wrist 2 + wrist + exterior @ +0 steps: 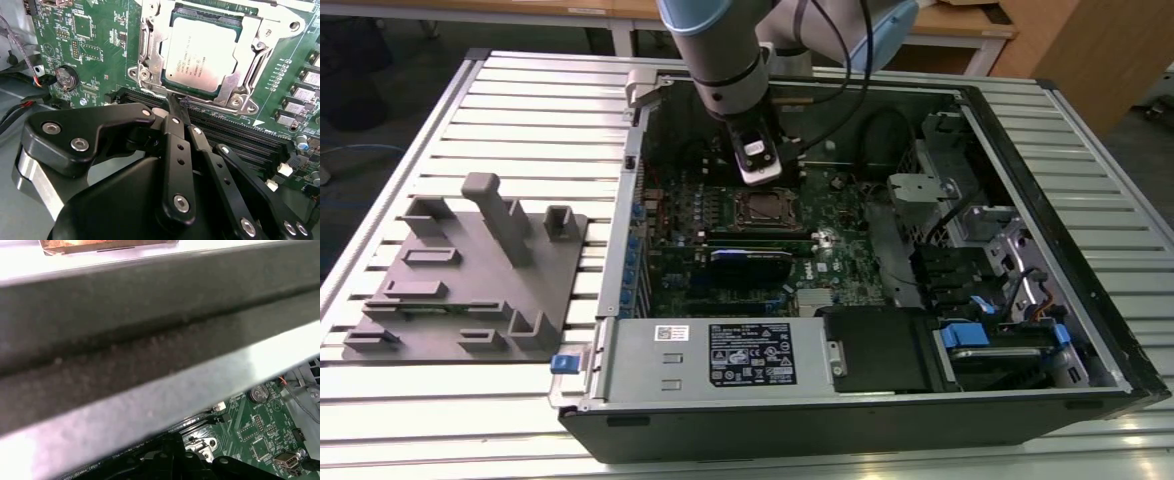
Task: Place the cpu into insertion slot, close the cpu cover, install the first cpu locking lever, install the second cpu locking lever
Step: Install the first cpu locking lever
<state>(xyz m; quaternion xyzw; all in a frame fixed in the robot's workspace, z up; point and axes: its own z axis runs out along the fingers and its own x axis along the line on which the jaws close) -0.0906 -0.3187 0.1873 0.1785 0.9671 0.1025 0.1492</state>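
The cpu (200, 52) lies flat in the insertion slot (767, 208) on the green motherboard, its silvery top facing up. The cpu cover (150, 50) is down around it as a metal frame, and the chip shows through its window. My gripper (176, 101) comes in low over the black memory slots. Its two black fingers are pressed together, and their tips touch the slot's near edge, where a thin metal lever rod (155, 91) runs. In the exterior view my gripper (761, 175) hangs just behind the slot, inside the open computer case.
Long black memory slots (235, 132) lie right under my fingers, with a coin battery (65, 77) off to one side. A case wall (150, 340) is close to the first wrist camera. A grey fixture block (467, 270) stands on the slatted table at the exterior view's left. The power supply (720, 355) closes off the case front.
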